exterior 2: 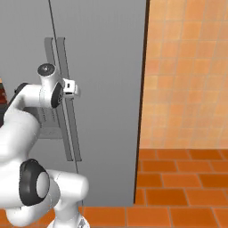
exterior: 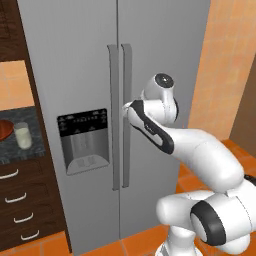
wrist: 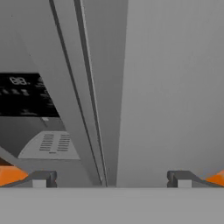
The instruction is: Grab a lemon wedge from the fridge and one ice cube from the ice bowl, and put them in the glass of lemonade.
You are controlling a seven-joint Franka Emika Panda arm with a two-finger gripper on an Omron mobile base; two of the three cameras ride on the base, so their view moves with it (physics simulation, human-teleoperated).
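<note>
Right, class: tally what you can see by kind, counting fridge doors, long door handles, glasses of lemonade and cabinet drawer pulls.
Grey fridge doors: 2
Long vertical grey handles: 2
Clear glass of pale lemonade: 1
Curved white drawer pulls: 4
Total: 9

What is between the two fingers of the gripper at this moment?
In the hand view, the open gripper faces the fridge; its right-door handle runs up between the fingers, nothing gripped yet.

White arm with dark joints rises from the lower right of the left base view, bends at the elbow and reaches toward centre frame. Its gripper points forward — jaws spread wide, holding nothing.
</note>
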